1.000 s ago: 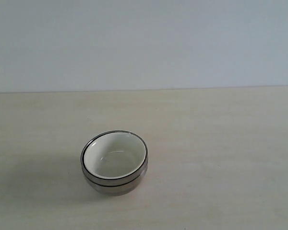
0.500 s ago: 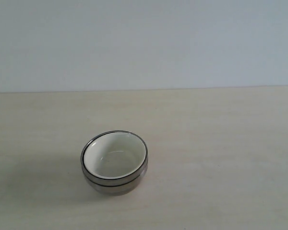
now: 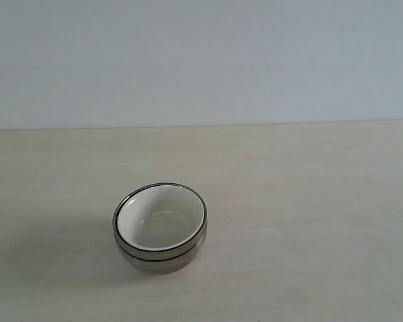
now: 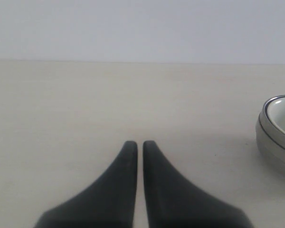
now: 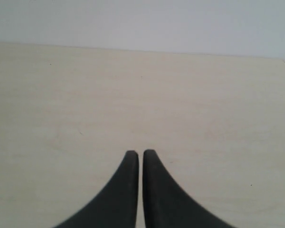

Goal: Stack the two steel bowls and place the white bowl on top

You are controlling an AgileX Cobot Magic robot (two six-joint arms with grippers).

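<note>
The white bowl [image 3: 160,216] sits nested inside the steel bowls [image 3: 162,257], one stack on the pale table, left of centre in the exterior view. Only the outer steel wall and stacked rims show, so the two steel bowls cannot be told apart. The same stack of steel bowls [image 4: 275,148] with the white bowl [image 4: 284,112] in it shows at the edge of the left wrist view, well apart from my left gripper [image 4: 140,144], which is shut with nothing in it. My right gripper [image 5: 140,153] is shut and empty over bare table. Neither gripper appears in the exterior view.
The light wooden table [image 3: 309,201] runs back to a plain pale wall [image 3: 201,60]. No other objects are in view.
</note>
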